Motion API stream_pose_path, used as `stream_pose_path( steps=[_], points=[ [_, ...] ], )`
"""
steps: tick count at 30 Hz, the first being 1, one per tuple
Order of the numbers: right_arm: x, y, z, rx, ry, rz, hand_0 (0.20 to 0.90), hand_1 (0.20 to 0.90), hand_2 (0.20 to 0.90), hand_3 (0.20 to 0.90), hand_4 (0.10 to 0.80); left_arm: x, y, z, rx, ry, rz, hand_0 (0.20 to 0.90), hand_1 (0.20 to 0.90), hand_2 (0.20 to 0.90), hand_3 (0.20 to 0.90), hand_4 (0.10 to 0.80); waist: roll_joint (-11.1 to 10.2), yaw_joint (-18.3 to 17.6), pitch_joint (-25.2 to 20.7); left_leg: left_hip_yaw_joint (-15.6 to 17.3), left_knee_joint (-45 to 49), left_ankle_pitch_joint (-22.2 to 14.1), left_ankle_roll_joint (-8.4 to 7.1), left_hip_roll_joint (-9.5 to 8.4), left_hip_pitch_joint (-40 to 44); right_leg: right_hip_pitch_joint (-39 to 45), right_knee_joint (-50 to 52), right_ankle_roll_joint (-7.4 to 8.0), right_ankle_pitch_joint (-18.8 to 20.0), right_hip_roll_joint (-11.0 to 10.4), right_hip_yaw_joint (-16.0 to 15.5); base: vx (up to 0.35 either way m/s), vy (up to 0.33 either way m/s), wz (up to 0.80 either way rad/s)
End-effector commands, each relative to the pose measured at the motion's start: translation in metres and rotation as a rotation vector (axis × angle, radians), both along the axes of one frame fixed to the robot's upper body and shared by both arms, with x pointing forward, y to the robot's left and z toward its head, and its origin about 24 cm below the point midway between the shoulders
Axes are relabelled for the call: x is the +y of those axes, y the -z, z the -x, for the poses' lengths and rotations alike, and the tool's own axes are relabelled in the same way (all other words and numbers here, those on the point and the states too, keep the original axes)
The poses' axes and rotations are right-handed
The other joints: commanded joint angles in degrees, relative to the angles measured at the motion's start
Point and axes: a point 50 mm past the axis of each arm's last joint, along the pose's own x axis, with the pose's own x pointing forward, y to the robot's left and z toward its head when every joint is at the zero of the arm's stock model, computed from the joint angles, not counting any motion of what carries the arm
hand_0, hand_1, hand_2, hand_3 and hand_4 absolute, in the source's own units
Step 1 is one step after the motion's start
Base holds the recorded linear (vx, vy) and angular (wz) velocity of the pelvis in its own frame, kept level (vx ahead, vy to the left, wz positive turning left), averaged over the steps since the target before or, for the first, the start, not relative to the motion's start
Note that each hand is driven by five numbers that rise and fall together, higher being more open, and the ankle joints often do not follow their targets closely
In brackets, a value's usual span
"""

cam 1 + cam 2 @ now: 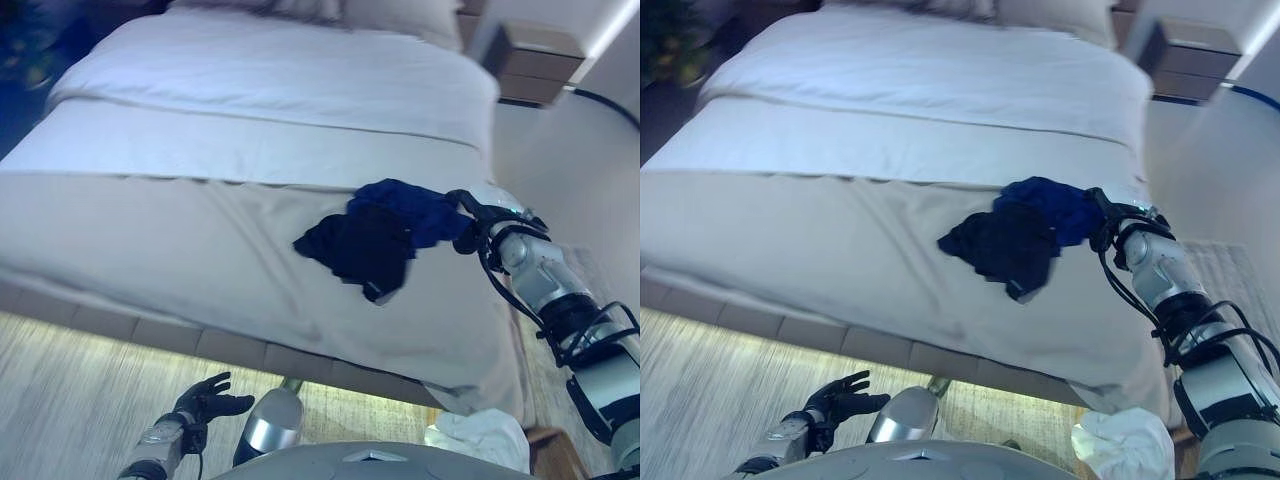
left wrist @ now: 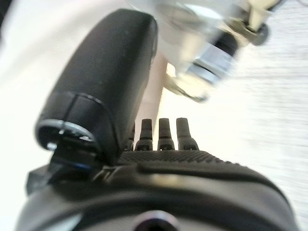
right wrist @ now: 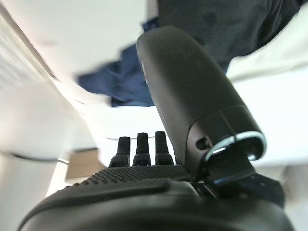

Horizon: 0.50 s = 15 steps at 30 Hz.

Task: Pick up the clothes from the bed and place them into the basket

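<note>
With fingers straight and empty, the right hand (image 1: 1102, 228) sits at the 3 o'clock edge of the clothes (image 1: 380, 235) on the bed (image 1: 200, 220), and a shallow grab risks lifting only the blue piece.

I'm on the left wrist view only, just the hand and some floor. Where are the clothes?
Observer: A blue garment and a dark one lie bunched together on the bed, near its right edge.
Operator: Where's the right hand?
Observer: The right hand is at the blue garment's right edge, fingers straight, holding nothing.
Operator: And my left hand, relative to the bed?
Observer: The left hand hangs open, low over the floor, below the bed's near edge and well left of the clothes.
</note>
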Motion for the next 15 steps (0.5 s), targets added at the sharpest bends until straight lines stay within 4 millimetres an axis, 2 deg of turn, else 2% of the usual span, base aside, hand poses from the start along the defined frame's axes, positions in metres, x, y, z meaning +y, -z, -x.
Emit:
stream_pose_path(
  steps=[1, 7, 12, 15],
  points=[
    [0.021, -0.062, -0.023, -0.26, -0.061, 0.139, 0.9, 0.9, 0.9, 0.9, 0.8, 0.024, -0.007, 0.008, 0.039, 0.047, -0.067, 0.9, 0.9, 0.9, 0.9, 0.8, -1.5, 2.9, 0.0, -0.7, 1.1, -2.7, 2.54, -2.05, -4.2, -3.4, 14.4, -3.63, -8.2, -1.7, 1.1, 0.026, 0.079, 0.54],
    [0.025, -0.064, -0.037, -0.226, 0.028, 0.218, 0.9, 0.9, 0.9, 0.9, 0.8, 0.028, -0.013, -0.003, -0.023, 0.024, -0.038, 0.9, 0.9, 0.9, 0.9, 0.8, -0.4, 7.1, 3.7, -3.7, 1.2, -1.2, 2.66, -2.77, -8.6, -5.2, 17.5, -3.68, -9.3, -3.4, -2.5, -0.032, 0.091, 0.45],
    [0.023, -0.058, -0.042, -0.138, 0.085, 0.238, 0.9, 0.9, 0.9, 0.9, 0.8, 0.026, -0.019, -0.019, -0.099, 0.026, -0.011, 0.9, 0.9, 0.9, 0.9, 0.8, -0.1, 8.6, 6.0, -4.1, 1.0, -0.2, 2.85, -2.71, -11.1, -6.8, 19.0, -3.44, -9.3, -4.4, -3.4, -0.029, 0.055, 0.21],
    [0.015, -0.045, -0.043, 0.002, 0.172, 0.251, 0.9, 0.9, 0.9, 0.9, 0.8, 0.019, -0.031, -0.048, -0.215, 0.055, 0.017, 0.9, 0.9, 0.9, 0.9, 0.8, 0.1, 10.1, 8.6, -4.4, 0.0, 1.1, 2.99, -2.32, -13.6, -8.7, 19.7, -2.94, -9.0, -5.1, -3.8, -0.052, 0.015, 0.05]
  ],
)
